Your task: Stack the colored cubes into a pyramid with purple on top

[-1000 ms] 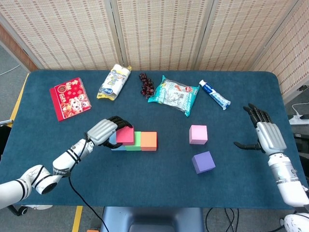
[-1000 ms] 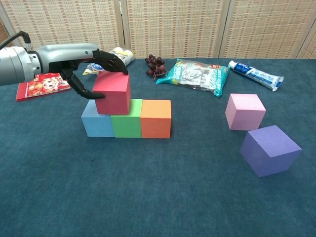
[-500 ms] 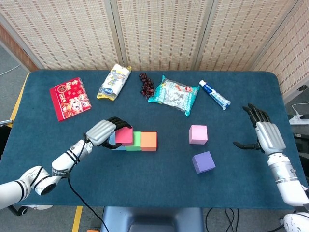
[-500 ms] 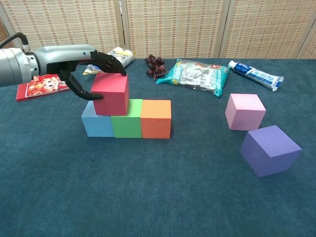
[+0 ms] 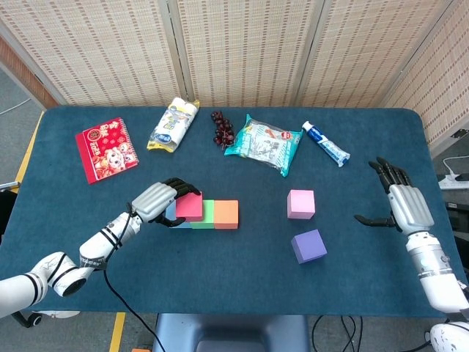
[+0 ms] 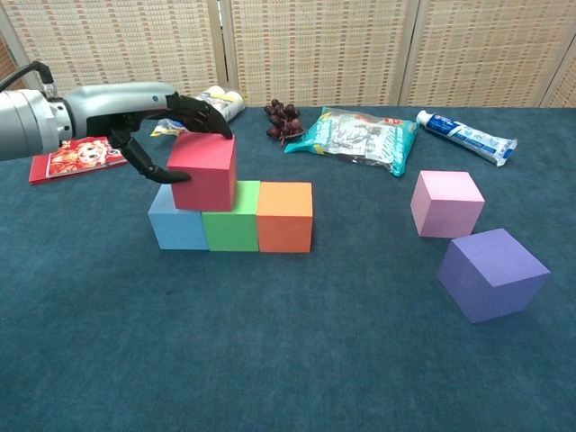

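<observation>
Red cube [image 6: 203,171], gripped by the left hand [image 6: 160,121], sits atop the blue cube [image 6: 175,223] and green cube [image 6: 231,217], beside the orange cube [image 6: 284,216]. Purple cube [image 6: 491,273] and pink cube [image 6: 446,203] lie apart on the surface [image 6: 315,360]. Right hand [image 5: 401,202] hovers empty, fingers spread.

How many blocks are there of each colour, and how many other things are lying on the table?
Red block: 1
Blue block: 1
Green block: 1
Orange block: 1
Pink block: 1
Purple block: 1
Blocks: 6
Red booklet: 1
Snack packets: 2
Grape bunch: 1
Toothpaste tube: 1
Other things: 5
Total: 11
</observation>
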Tool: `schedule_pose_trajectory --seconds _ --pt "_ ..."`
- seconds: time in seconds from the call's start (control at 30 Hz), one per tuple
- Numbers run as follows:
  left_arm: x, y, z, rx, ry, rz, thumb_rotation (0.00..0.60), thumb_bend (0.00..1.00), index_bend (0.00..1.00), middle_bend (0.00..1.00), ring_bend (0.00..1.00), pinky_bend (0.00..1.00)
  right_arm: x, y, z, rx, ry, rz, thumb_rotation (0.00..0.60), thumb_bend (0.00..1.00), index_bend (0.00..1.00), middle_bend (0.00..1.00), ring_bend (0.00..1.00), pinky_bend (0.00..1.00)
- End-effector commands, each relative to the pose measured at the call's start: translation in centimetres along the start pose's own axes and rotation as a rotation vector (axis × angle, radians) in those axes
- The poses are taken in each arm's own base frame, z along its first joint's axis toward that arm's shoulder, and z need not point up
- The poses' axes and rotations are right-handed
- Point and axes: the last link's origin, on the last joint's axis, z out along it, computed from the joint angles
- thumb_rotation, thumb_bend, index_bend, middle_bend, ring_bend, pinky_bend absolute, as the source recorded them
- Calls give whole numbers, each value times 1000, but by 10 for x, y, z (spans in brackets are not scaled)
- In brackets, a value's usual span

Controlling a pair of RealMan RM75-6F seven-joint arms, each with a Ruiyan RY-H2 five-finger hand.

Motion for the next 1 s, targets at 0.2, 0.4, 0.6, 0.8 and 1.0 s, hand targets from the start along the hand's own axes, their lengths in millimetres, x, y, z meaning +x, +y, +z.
schedule_pose_trajectory --seconds 0.2,0.4,0.6,0.8,1.0 --pt "-2 0 -1 -3 -7 3 600 342 230 212 175 142 -1 0 0 -1 -2 -2 600 67 0 0 0 0" --pt "-4 -4 0 10 -6 -5 600 343 227 211 175 142 -1 0 0 -3 -4 -2 600 67 0 0 0 0" --pt "-3 -3 0 3 -4 -15 600 343 227 210 174 142 -2 0 1 -3 -6 -2 600 67 0 0 0 0" --pt "1 -3 -1 -1 2 -21 600 344 227 209 174 142 -1 1 1 -5 -5 -3 600 67 0 0 0 0" --pt "0 -4 0 2 -4 -25 600 342 227 209 174 142 -1 1 1 -7 -6 -3 600 67 0 0 0 0"
